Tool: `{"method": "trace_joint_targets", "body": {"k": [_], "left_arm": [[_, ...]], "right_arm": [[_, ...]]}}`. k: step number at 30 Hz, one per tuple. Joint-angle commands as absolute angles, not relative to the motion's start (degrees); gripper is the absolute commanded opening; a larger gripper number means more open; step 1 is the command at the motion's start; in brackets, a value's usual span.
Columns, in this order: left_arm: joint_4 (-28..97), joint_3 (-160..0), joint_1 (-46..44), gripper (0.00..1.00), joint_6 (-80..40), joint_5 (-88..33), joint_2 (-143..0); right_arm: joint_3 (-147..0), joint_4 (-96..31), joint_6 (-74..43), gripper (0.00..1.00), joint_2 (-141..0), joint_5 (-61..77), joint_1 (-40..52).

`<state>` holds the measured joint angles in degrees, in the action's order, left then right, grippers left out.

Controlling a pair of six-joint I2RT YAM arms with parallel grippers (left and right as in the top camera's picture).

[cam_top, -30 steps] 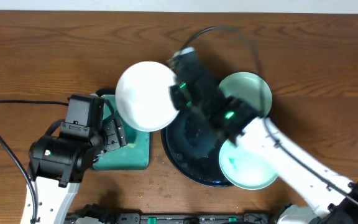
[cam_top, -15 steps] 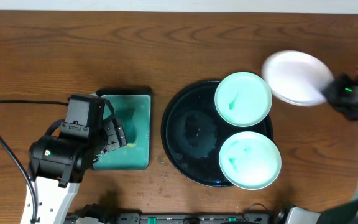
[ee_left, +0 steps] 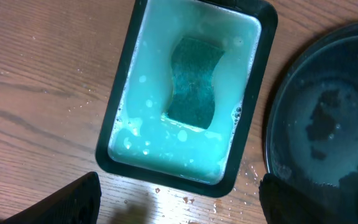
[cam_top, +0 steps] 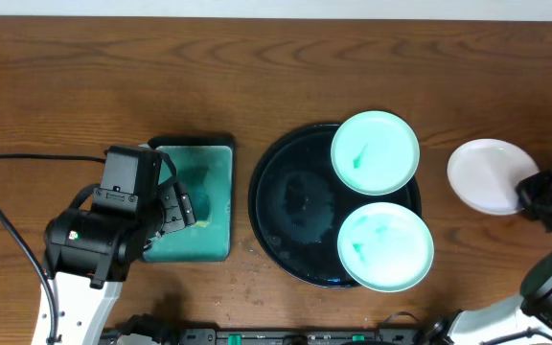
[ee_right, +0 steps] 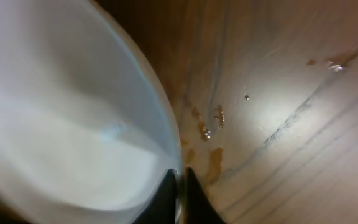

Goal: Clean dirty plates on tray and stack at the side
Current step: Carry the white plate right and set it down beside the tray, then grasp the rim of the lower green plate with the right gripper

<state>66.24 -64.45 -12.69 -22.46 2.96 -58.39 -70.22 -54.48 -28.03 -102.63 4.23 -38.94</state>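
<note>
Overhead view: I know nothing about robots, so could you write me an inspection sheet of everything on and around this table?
Surface: wooden table; water drops near the right gripper.
Job's things: black tray, wet; two mint plates with teal smears on its right side; white plate off the tray, to its right.
Clutter: basin of teal soapy water left of the tray, with a sponge in it.
Grippers: left gripper open by the basin; right gripper shut on the white plate's rim.
Cables: black cable looping beside the left arm.
Surroundings: nothing seen.
</note>
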Motion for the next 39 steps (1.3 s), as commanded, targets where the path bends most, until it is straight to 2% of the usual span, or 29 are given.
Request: {"method": "trace_joint_targets", "body": {"k": [1,2,4,11,16,21,24,27,28,29,30,39], "left_arm": [[66.5,-65.7,-12.4,0.82,-22.3,3.3,-58.4],[66.5,-65.7,-12.4,0.82,-22.3,3.3,-58.4],[66.5,-65.7,-12.4,0.82,-22.3,3.2,-58.4],[66.5,-65.7,-12.4,0.82,-22.3,3.3,-58.4],[66.5,-65.7,-12.4,0.82,-22.3,3.2,-58.4],[66.5,-65.7,-12.4,0.82,-22.3,3.2,-58.4],[66.5,-65.7,-12.4,0.82,-22.3,3.3,-58.4],[66.5,-65.7,-12.4,0.82,-22.3,3.3,-58.4],[66.5,-65.7,-12.4,0.82,-22.3,3.2,-58.4],[66.5,-65.7,-12.4,0.82,-22.3,3.2,-58.4],[66.5,-65.7,-12.4,0.82,-22.3,3.2,-58.4],[66.5,-65.7,-12.4,0.82,-22.3,3.2,-58.4]], "right_arm": [[-69.5,-54.0,-24.6,0.42,-102.7,5.3,-36.8],[-69.5,-53.8,-23.7,0.55,-102.2,6.7,-36.2],[-69.5,-53.5,-21.8,0.63,-100.9,9.7,-34.9],[-69.5,-61.6,-13.7,0.64,-93.9,18.4,-25.0],[-68.2,-69.9,-13.2,0.71,-92.9,6.3,-15.1],[-58.8,-66.0,-17.7,0.71,-92.9,0.5,-8.3],[-53.9,-61.8,-18.4,0.63,-92.9,3.6,-6.3],[-52.2,-60.2,-18.3,0.46,-92.9,3.8,-5.1],[-52.3,-60.2,-17.5,0.35,-92.9,4.2,-4.8],[-52.4,-60.2,-16.1,0.14,-92.8,5.0,-4.5],[-52.5,-60.4,-14.9,0.02,-92.6,6.4,-4.2],[-52.6,-59.4,-13.9,0.01,-84.9,11.7,1.6]]}}
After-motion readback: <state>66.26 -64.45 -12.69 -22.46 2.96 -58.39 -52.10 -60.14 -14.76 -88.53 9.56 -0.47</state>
